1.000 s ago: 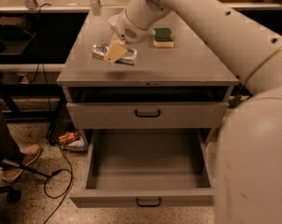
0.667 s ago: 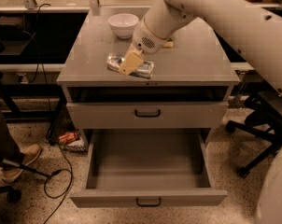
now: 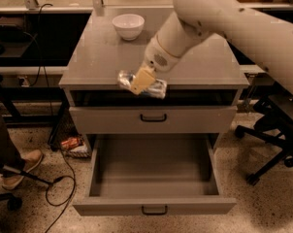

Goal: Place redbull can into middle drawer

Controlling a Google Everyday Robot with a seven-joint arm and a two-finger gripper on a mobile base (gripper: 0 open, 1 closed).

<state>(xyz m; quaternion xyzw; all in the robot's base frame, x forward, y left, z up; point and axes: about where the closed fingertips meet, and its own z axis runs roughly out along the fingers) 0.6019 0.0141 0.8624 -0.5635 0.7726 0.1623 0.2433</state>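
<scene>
— What moved?
— My gripper carried the redbull can forward. It's pinched lying sideways, now at the front edge of the tabletop.
— Below?
— The middle drawer stands pulled open.

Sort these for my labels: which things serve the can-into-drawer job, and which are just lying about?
Job: redbull can, held by the gripper at the cabinet's front edge; open middle drawer below.
Lying about: white bowl on the cabinet top; upper drawer front; packet on the floor; office chair.
</scene>
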